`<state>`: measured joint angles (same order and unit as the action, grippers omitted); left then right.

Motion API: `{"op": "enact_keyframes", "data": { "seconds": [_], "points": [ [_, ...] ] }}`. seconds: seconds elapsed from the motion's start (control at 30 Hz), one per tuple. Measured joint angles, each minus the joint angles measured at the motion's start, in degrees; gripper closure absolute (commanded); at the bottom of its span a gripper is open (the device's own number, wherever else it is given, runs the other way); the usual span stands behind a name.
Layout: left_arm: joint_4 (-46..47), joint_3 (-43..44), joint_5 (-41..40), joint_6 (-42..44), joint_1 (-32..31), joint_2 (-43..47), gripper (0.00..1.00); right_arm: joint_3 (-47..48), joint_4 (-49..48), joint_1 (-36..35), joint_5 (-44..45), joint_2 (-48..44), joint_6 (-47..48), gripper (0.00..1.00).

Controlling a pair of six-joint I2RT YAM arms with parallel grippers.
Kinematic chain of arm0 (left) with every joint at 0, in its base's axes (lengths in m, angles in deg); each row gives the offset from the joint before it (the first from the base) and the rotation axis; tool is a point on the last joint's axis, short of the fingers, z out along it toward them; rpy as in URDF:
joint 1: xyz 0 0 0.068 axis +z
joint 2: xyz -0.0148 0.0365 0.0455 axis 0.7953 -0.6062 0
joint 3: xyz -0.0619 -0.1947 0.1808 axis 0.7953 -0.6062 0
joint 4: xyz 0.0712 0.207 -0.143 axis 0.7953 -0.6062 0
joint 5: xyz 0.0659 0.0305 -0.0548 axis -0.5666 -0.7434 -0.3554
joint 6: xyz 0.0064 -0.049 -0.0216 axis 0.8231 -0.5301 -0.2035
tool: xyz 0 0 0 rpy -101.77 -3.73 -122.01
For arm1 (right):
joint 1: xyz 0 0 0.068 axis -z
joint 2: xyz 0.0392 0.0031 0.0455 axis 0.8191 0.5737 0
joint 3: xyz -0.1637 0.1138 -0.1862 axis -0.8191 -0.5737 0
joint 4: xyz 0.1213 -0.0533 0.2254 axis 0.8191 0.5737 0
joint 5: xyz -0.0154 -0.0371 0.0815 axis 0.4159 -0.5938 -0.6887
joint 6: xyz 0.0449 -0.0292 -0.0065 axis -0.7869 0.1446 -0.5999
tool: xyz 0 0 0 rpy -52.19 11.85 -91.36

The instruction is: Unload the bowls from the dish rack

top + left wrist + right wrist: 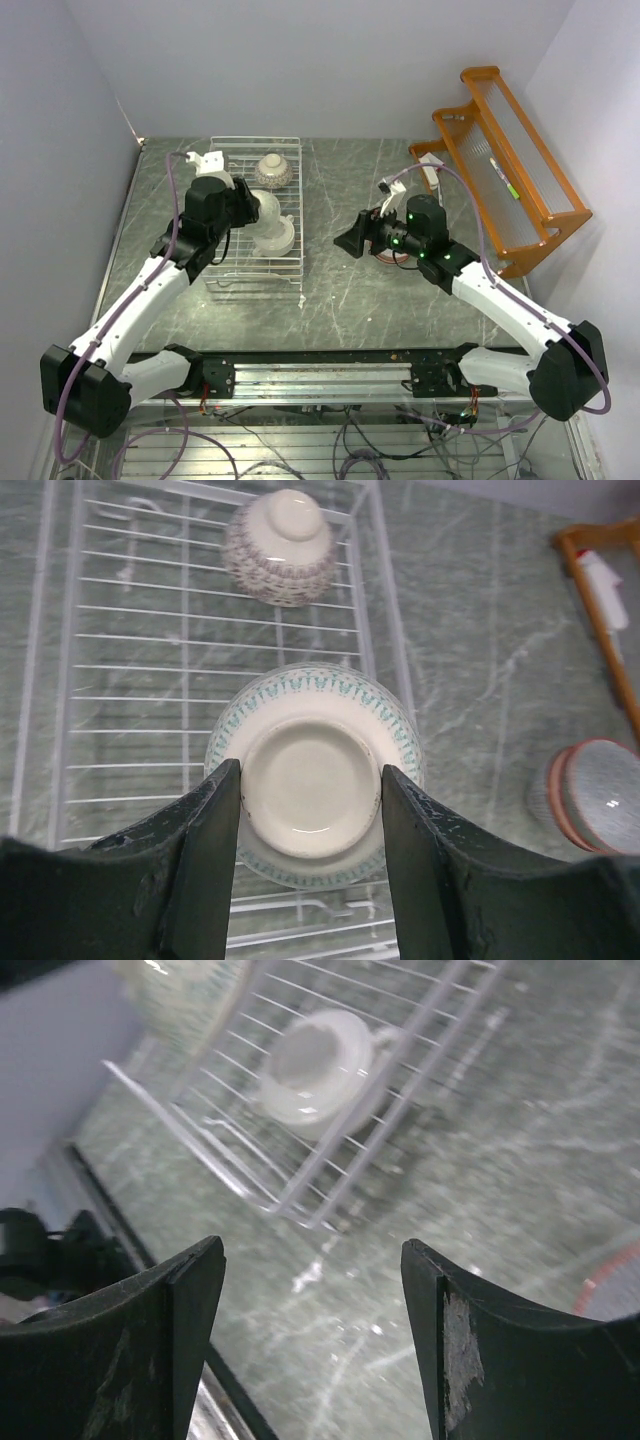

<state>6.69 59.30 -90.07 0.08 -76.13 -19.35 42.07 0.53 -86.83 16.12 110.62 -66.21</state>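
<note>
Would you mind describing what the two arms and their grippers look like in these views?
Both arms have white link shells with black joint housings; the left arm and right arm each carry a purple cable. The right wrist shows green lights. The left gripper and right gripper have dark, scuffed, curved fingers.

Smooth glazed ceramic, softly glossy, on the teal-banded bowl (pixel 312 780); same glaze on the grey-patterned bowl (pixel 281 545). Thin white coated wire, smooth, for the dish rack (pixel 388 620). Matt black plastic, scuffed and scratched pale, on the left fingers (pixel 200 870) and right fingers (pixel 455 1350). Grey-green veined stone look on the table (pixel 480 660), smooth with a faint sheen. Orange wood with a satin finish on the shelf (pixel 540 215).
</note>
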Motion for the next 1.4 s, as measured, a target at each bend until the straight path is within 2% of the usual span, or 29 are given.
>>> {"op": "enact_keyframes", "data": {
  "seconds": [0.37, 0.83, 1.23, 1.4],
  "points": [
    [17.46, -10.75, 15.89, -8.26, 0.63, 1.49, 0.93, -3.76, -23.82, 0.81, -16.92, 4.42, -14.67, 0.28],
    [42.01, -20.31, 27.56, -20.59, 1.60, 0.50, 0.93, -9.97, -51.91, 6.27, -25.05, 13.22, -36.22, 0.38],
    [45.68, -20.65, 30.67, -22.67, 1.62, -0.04, 0.93, -8.50, -83.80, 6.88, -31.71, 29.77, -58.12, 0.39],
    [46.10, -20.65, 31.50, -23.06, 1.62, -1.36, 0.93, -6.16, -90.31, 6.88, -32.83, 33.94, -64.61, 0.40]
  ]
}}
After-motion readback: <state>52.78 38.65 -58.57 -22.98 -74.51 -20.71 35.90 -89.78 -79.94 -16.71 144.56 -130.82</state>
